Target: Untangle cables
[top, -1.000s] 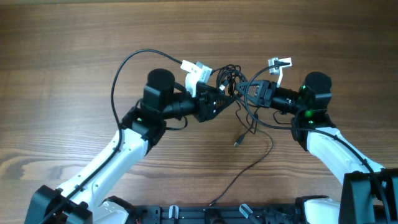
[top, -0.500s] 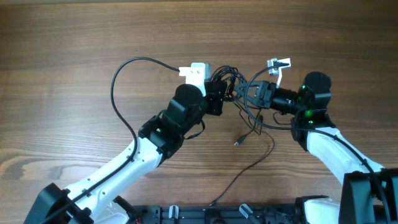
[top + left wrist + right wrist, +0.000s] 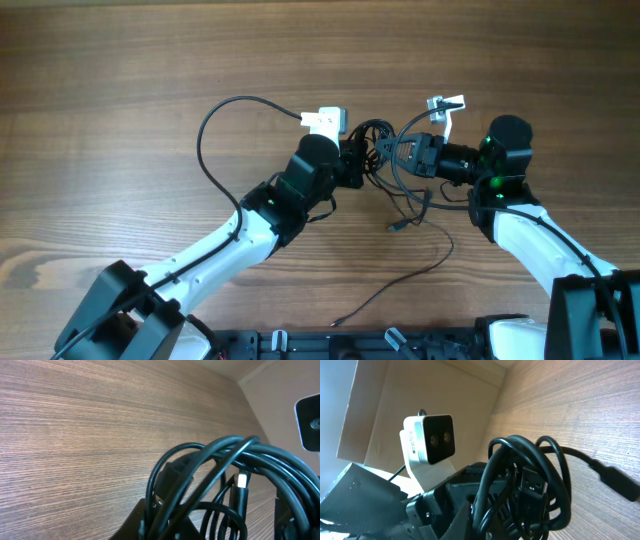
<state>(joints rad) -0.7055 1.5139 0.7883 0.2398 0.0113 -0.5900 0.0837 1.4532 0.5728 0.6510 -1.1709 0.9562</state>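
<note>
The cables are a dark knotted bundle of thin black wires held above the table between both grippers. My left gripper is shut on the bundle's left side; the loops fill its wrist view. My right gripper is shut on the bundle's right side, and the coils show close up in its wrist view. A loose strand with a small plug hangs down from the bundle. Another long strand trails over the table toward the front edge.
The left arm's thicker black cord arcs out to the left of its white wrist camera. The right wrist camera sits behind the right gripper. The table is brown wood. The left wrist camera shows in the right wrist view.
The left arm has turned its gripper and moved it slightly back. The loose plug end shifted slightly right. The right arm has barely moved.
</note>
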